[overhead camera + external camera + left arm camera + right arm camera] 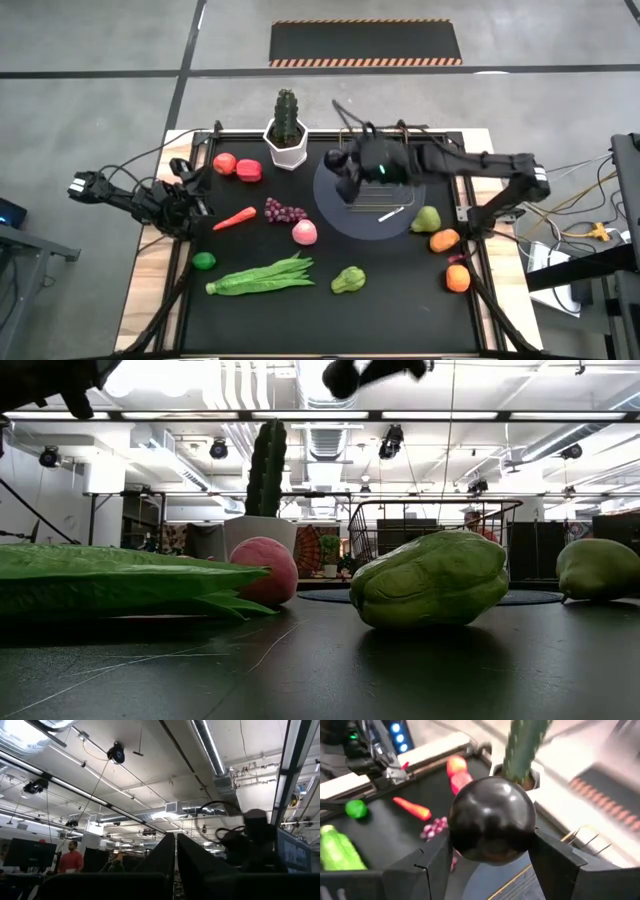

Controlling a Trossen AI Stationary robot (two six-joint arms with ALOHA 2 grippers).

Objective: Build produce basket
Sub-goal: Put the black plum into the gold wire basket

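We see the right hand (492, 850) pinching a dark round fruit (491, 821) above the basket (385, 180) on the grey plate (340, 222). Left hand (195, 190) waits at the worktop's (400, 300) left edge; we cannot tell its grip.

You are looking at a glossy black ball (491, 821), smooth enough to be throwing back soft highlights, clamped between the matt dark plastic fingers (430, 865) of the right gripper (492, 855). The thin metal wire of the basket (432, 530) is gleaming dully, while the table (420, 670) is showing a smooth black mat with a faint sheen and pale bare wood (150, 290) along its edge
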